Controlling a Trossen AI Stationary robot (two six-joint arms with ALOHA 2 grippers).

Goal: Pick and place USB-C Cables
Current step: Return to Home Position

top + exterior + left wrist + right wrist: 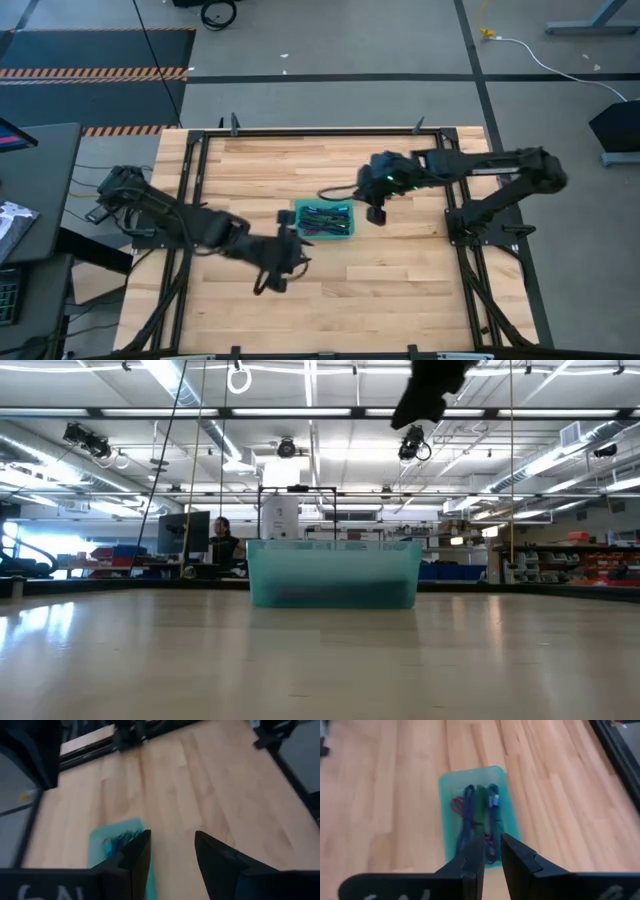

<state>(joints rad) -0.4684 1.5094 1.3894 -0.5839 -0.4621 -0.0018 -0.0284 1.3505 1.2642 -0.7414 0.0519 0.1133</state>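
USB-C cables in teal bin, long axis left-right. Right hand just right of bin, farther back, fingers slightly apart, empty. Left hand near-left, fingers apart, empty. You retract outward, clear of bin.

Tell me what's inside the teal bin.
Several coiled cables lie in the teal bin: blue, green, maroon and purple strands show. One end is hidden behind the right gripper, so the count is unsure.

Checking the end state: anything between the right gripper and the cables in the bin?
Nothing visible. The USB-C cables lie in the open-topped teal bin, and the right gripper hangs raised just beside it, only air between. The left gripper waits on the bin's other side.
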